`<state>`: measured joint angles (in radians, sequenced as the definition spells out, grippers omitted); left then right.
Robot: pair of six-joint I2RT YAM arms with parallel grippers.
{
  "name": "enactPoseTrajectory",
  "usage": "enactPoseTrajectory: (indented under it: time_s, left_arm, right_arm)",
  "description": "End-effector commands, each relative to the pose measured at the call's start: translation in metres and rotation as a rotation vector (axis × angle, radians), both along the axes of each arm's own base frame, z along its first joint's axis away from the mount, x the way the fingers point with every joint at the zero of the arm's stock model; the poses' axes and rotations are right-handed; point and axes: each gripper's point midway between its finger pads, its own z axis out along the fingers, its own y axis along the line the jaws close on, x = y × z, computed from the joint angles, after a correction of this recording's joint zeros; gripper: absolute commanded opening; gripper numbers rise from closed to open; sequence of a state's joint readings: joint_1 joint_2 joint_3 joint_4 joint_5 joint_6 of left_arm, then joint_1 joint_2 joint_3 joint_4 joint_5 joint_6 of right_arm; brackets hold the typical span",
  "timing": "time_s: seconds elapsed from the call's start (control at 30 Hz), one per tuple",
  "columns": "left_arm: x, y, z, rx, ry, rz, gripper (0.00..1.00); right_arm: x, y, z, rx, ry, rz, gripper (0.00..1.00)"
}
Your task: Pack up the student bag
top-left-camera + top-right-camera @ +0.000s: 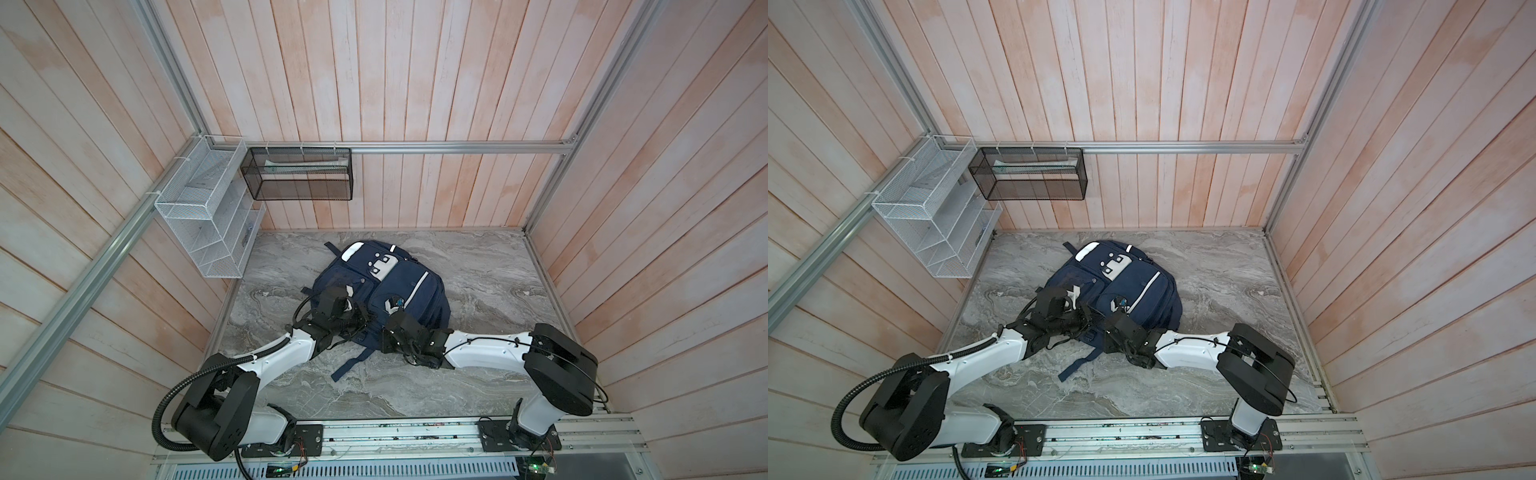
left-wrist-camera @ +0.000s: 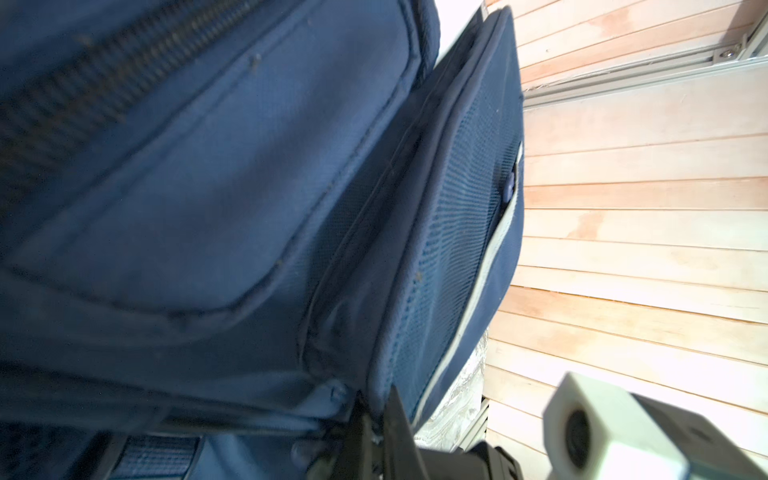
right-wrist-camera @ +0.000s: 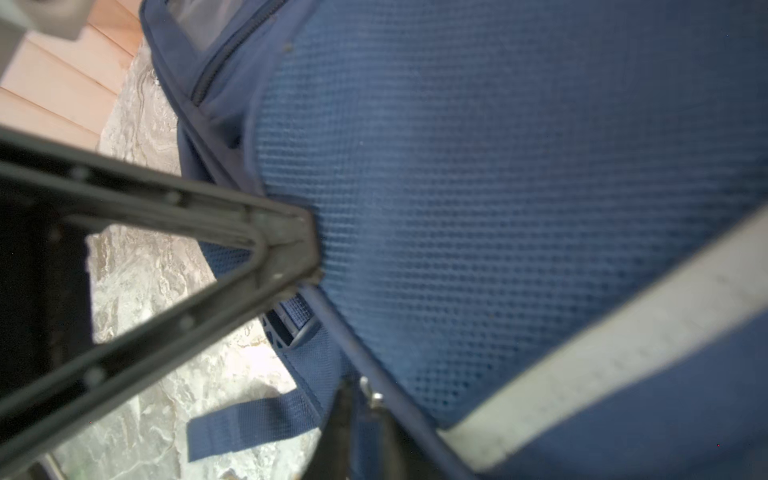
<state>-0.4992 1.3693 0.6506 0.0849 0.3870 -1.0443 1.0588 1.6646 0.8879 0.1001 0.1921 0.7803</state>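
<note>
**Left claw shut, right claw closing at the bag's lower edge, pockets zipped**

The student bag [image 1: 399,286] lies flat, front up, at the centre of the marble tabletop [image 1: 478,374] in both top views, its white buckled flap [image 1: 382,264] toward the top of the frame and a loose strap [image 1: 347,365] trailing toward the bottom.

In the right wrist view the left claw [image 3: 307,245] has its tips together on the piping beside the mesh panel. The right claw [image 3: 357,411] is still slightly open and closing, further along the same piping, next to a small metal fitting. Whether either has fabric or a zip pull caught between its tips cannot be told.

Risks, as I judge them:
- A thin pinch on the piping could slip free under a pull.
- Nothing anchors the bag, so a tug may slide it across the smooth marble rather than open a pocket.
- The claws sit close together and could collide.
- The loose strap could snag an arm.

No brand, label or writing can be read anywhere on the bag; the reflective stripe [image 3: 602,340] is plain.
</note>
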Motion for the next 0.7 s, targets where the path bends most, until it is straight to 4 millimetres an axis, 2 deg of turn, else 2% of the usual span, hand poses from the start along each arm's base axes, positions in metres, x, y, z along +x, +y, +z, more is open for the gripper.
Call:
enactPoseTrajectory:
  time_s: [0.0,0.17,0.4,0.53,0.67]
  left_arm:
    - [0.006,-0.002,0.015,-0.009,-0.064,-0.007,0.0]
    - [0.012,0.009,0.005,0.063,-0.067,0.035,0.0]
    - [0.021,0.015,0.014,0.123,-0.119,0.045,0.0]
    - [0.021,0.012,0.014,0.116,-0.114,0.036,0.0]
    - [0.017,0.016,0.009,0.112,-0.104,0.051,0.0]
  right_arm:
    - [0.004,-0.012,-0.007,-0.02,-0.003,-0.013,0.02]
    - [-0.01,-0.026,-0.004,-0.024,0.02,0.01,0.0]
    - [-0.035,-0.053,-0.021,-0.186,0.11,0.083,0.0]
    - [-0.039,-0.085,-0.028,-0.255,0.129,0.066,0.0]
    - [-0.038,-0.098,-0.017,-0.189,0.111,0.103,0.0]
